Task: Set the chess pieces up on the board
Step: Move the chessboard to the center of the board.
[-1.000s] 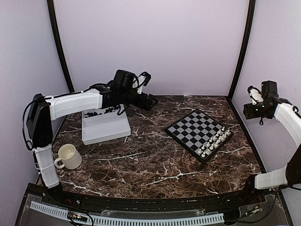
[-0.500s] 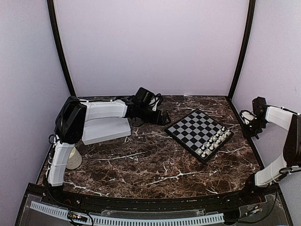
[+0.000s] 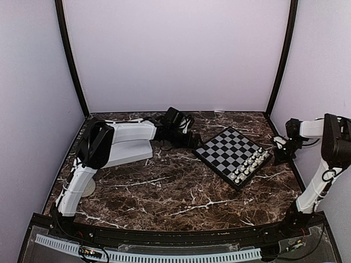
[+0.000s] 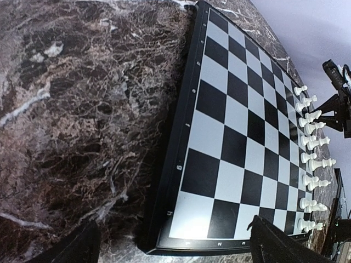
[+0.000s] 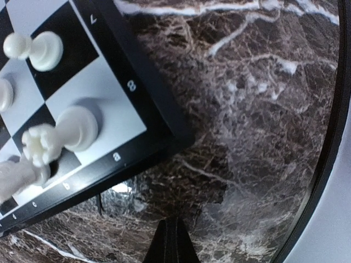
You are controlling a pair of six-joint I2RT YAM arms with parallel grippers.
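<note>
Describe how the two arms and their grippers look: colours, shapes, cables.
Both arms look alike. The left arm and right arm have smooth white link shells joined by bulky black joints, with thin black cables looping near the joints. The left gripper and right gripper are black, with dark, tapering fingers. No markings are legible.

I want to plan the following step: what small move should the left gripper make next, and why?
Probably move slightly down toward the board's near corner, to hold or straighten the board with the right gripper: the left gripper is open and empty at the edge of the board, its nearest rows stand bare, while white pieces fill the far side.
</note>
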